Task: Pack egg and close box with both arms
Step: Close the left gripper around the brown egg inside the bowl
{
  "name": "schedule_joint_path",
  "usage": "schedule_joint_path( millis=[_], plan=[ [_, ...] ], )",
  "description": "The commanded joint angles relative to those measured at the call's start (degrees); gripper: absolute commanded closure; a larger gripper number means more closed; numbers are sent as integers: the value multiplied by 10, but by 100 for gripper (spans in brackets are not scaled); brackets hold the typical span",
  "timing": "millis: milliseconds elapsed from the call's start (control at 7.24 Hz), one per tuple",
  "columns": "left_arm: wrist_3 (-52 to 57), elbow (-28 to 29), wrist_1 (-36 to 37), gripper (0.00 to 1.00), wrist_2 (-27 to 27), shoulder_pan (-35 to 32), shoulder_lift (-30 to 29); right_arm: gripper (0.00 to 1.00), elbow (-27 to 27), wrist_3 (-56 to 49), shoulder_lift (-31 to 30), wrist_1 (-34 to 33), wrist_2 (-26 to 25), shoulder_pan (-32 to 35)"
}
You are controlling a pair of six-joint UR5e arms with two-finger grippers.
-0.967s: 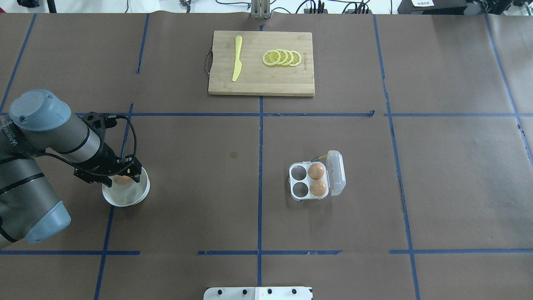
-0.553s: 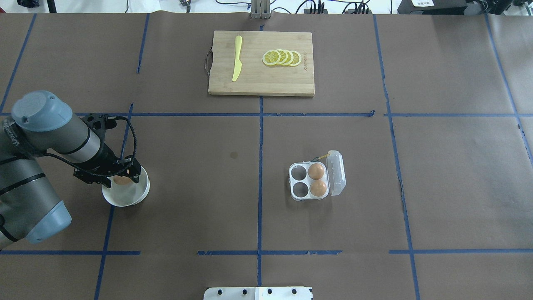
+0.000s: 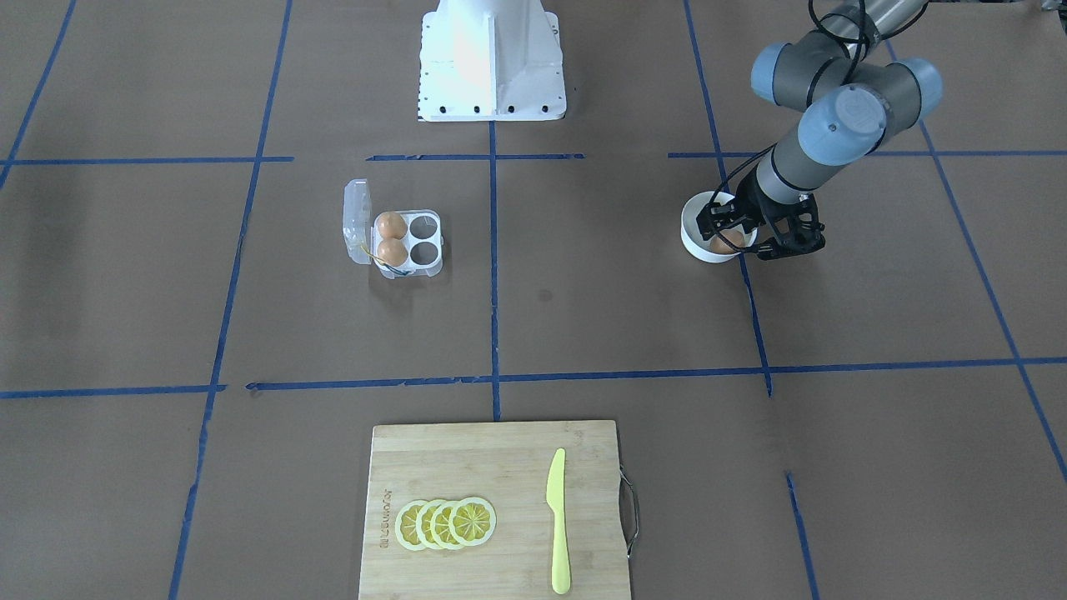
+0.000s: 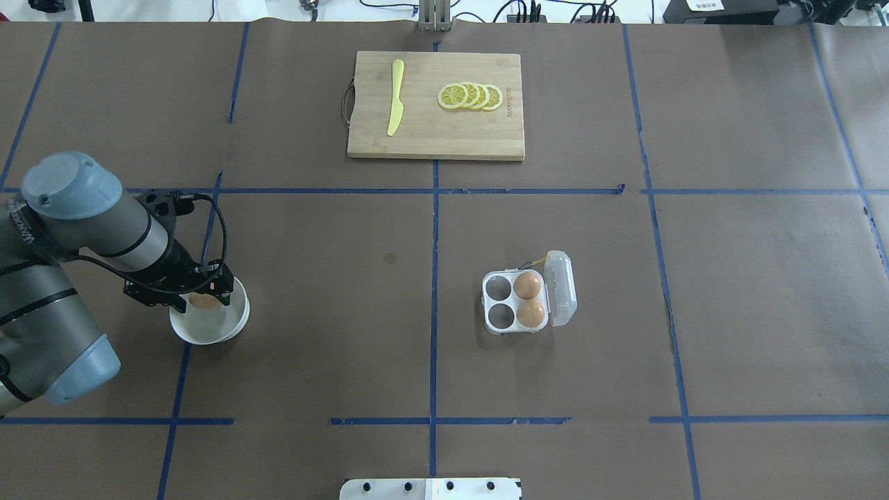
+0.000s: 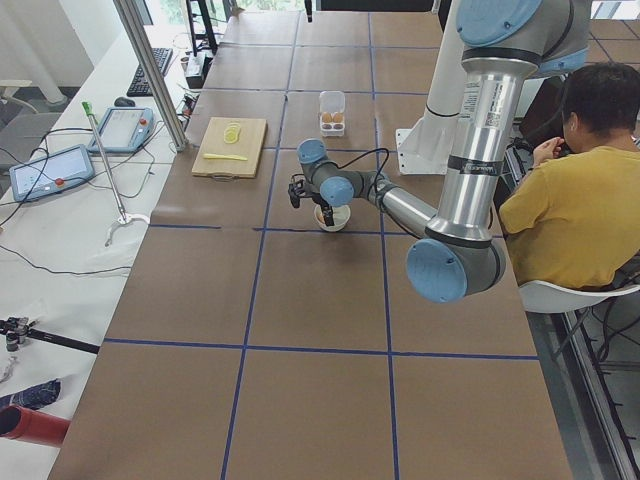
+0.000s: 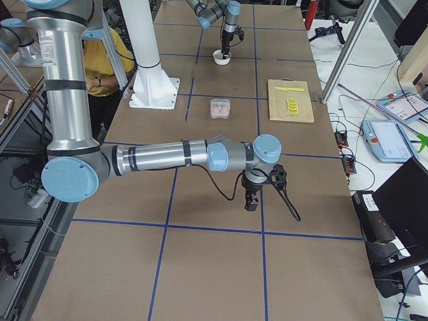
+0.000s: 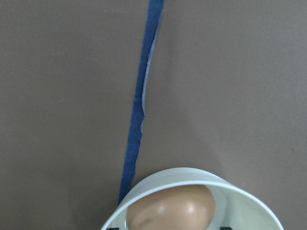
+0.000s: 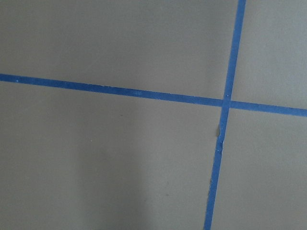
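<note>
**Down in the bowl: left gripper (image 4: 203, 297) on the last loose egg**

Closing on the egg (image 7: 170, 211), jaws not yet against its flanks as far as can be judged from the wrist view. Held low inside the white bowl (image 4: 208, 332), probably because the grasp is not yet made. Cannot tell whether the egg has left the bowl's floor. Close around the gripper, the bowl's rim: the one edge to clear, so likely best lifted straight up before any sideways travel.

Farther out, toward the robot's right of the gripper, brown table (image 4: 333, 278) crossed by blue tape lines (image 4: 434, 229), with open room for the carry. Well apart from the gripper, at the end of that stretch, the box (image 4: 514, 300), its lid (image 4: 561, 289) swung open on the side away from the gripper. Helpfully turned: two empty cups (image 4: 497, 285) nearest the gripper, two filled ones behind them, so no reaching over eggs. Ahead of the gripper and off the path, a cutting board (image 4: 430, 142) with lemon slices (image 4: 470, 96) and a yellow knife (image 4: 395, 97).

Farthest out, beyond the box, the right gripper (image 6: 253, 198) hanging over table and tape. Cannot tell how wide. Presumably waiting for the lid.
</note>
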Motion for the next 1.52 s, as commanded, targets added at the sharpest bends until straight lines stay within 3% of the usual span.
schedule_joint_path(
  millis=[0,553,691,829,1106,1382],
  plan=[
    [-2,7,0,25,2,0,-5,0,0,0,0,0,0,0],
    [-2,7,1,27,6,-3,-5,0,1,0,1,1,0,0],
    [-2,7,2,33,33,-4,-6,0,2,0,1,1,0,0],
    [-2,7,3,46,40,-4,-6,0,3,0,1,1,0,0],
    [-3,7,4,100,40,-5,-6,0,6,0,1,1,0,0],
    [-3,0,4,100,40,-7,-6,0,7,-1,1,1,1,0]
  ],
)
